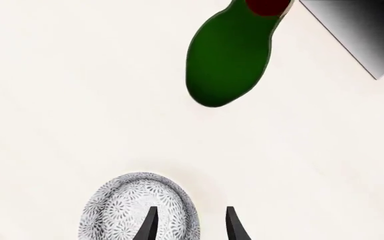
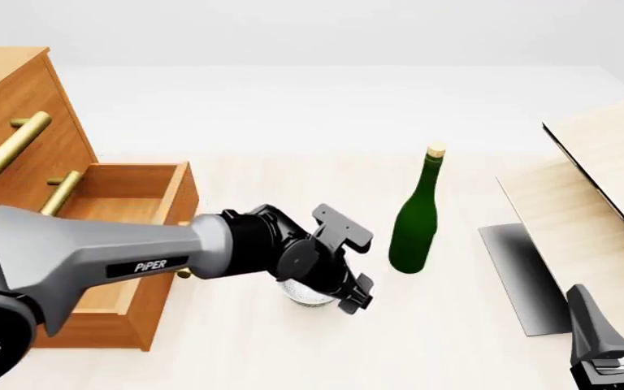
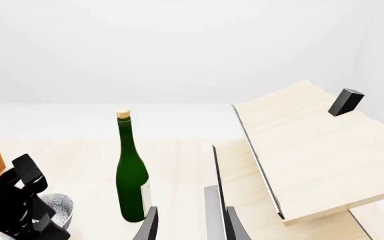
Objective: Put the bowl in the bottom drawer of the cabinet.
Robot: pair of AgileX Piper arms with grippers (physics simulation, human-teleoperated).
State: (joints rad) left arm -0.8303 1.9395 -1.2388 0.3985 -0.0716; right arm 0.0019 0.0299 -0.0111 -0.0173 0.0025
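Note:
The speckled white-grey bowl point(image 1: 122, 207) rests on the table, and my left gripper point(image 1: 192, 227) is open right over it. One fingertip point(image 1: 149, 225) hangs over the bowl's inside, the other stands outside the rim. From the front only a sliver of the bowl point(image 2: 309, 301) shows beneath the left gripper point(image 2: 341, 294). The orange-brown cabinet point(image 2: 19, 106) is at the left, its bottom drawer point(image 2: 176, 191) pulled out with the box open on top. My right gripper point(image 2: 619, 317) is open and holds nothing, low at the near right. The right wrist view also shows the bowl point(image 3: 60, 206).
A green bottle point(image 2: 415, 227) stands upright just right of the bowl. Pale wood boards point(image 2: 594, 187) lean at the right over a dark grey plate point(image 2: 518, 276). Brass bar handles point(image 2: 14, 142) stick out from the upper drawers.

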